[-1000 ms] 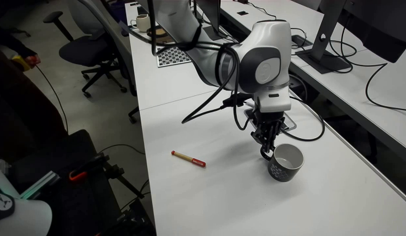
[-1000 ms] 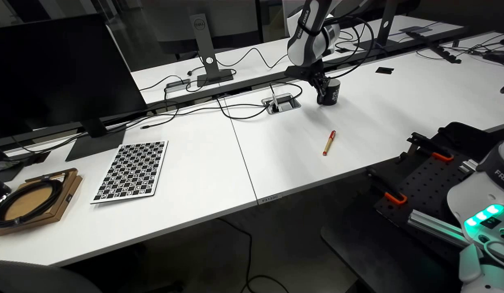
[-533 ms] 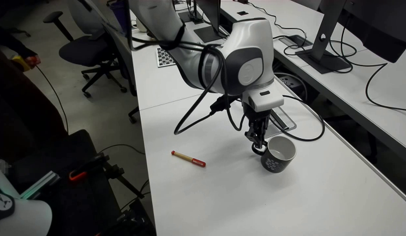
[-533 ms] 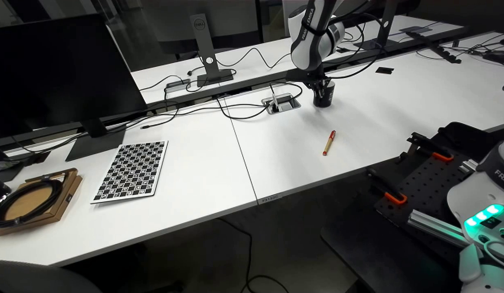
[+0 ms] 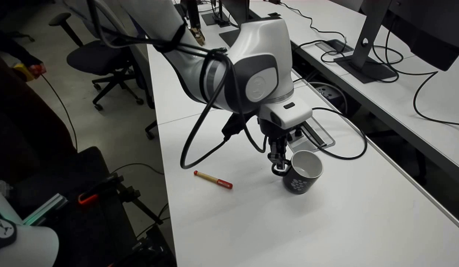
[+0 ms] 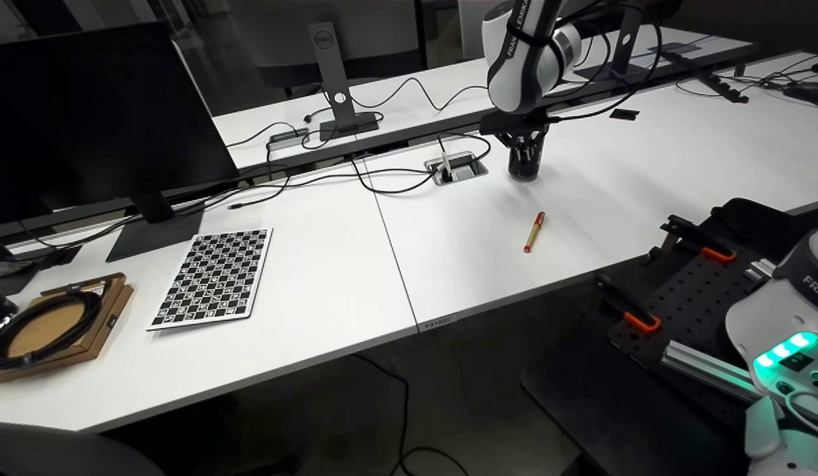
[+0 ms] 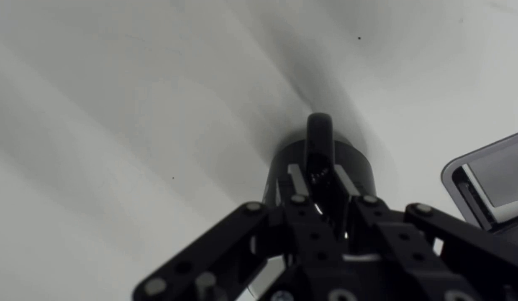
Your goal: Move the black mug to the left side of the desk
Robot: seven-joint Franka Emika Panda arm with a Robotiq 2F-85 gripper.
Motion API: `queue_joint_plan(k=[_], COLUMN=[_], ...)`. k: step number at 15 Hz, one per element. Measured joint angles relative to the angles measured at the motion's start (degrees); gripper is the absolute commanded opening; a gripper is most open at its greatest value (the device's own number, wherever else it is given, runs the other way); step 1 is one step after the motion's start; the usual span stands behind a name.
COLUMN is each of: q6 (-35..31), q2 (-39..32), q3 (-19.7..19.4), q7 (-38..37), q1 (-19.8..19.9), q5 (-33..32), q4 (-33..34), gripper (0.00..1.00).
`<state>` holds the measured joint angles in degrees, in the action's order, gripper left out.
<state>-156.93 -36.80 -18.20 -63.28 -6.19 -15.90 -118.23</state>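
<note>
End effector (image 7: 320, 179) is gripping the black mug (image 5: 297, 182) by its handle (image 7: 319, 136).
The mug's pale interior (image 5: 307, 163) is showing; a red-capped marker (image 5: 213, 180) is lying on the tabletop (image 5: 233, 230).

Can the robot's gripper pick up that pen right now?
Probably not: the gripper looks clamped on the handle of the mug. The pen itself lies uncovered on the desk, though.

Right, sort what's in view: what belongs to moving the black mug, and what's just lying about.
Part of the job:
black mug, its handle between the jaws
desk beneath it

Just lying about:
red-and-tan marker
checkered board
cardboard box
</note>
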Motion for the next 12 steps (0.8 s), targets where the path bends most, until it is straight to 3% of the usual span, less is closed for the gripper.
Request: queue_joint_plan(k=[12], q6=[-0.5], q2=[2.0], q3=[4.0], q7=[28.0], q1=[-0.6], q5=[0.2], q4=[-2.3], gripper=[0.04])
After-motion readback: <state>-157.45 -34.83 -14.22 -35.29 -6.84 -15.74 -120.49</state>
